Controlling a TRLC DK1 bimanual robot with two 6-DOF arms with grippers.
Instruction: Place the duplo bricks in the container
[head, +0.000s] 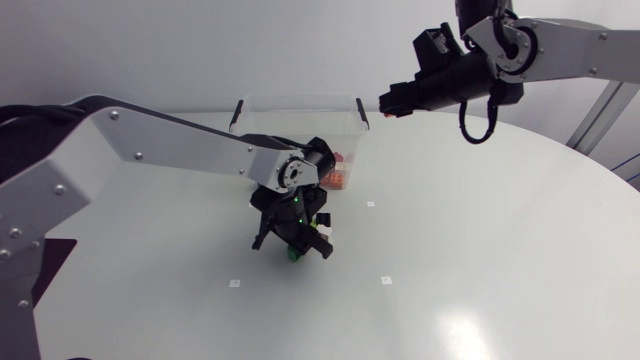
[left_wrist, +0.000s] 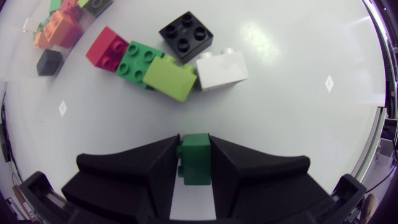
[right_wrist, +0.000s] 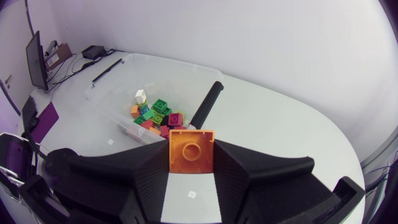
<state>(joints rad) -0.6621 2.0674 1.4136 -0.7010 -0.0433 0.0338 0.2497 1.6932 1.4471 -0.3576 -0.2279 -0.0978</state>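
- The left gripper (left_wrist: 194, 142) is clamped on a dark green brick (left_wrist: 196, 165). Both fingers press its sides, and the brick stands between them just above the table (left_wrist: 292, 118).
- Ahead of this gripper, five loose bricks lie together on the table. A red brick (left_wrist: 107, 48), a green brick (left_wrist: 138, 62), a lime brick (left_wrist: 171, 77) and a white brick (left_wrist: 222, 70) touch in a row, with a black brick (left_wrist: 185, 35) just beyond them.
- The container (head: 300, 112) sits farther ahead of the left gripper, off to one side of the cluster.
- The right gripper (right_wrist: 191, 142) grips an orange brick (right_wrist: 191, 152) squarely between its fingers.
- The container lies ahead of and below the right gripper, well apart from it, and holds mixed bricks (right_wrist: 155, 115).
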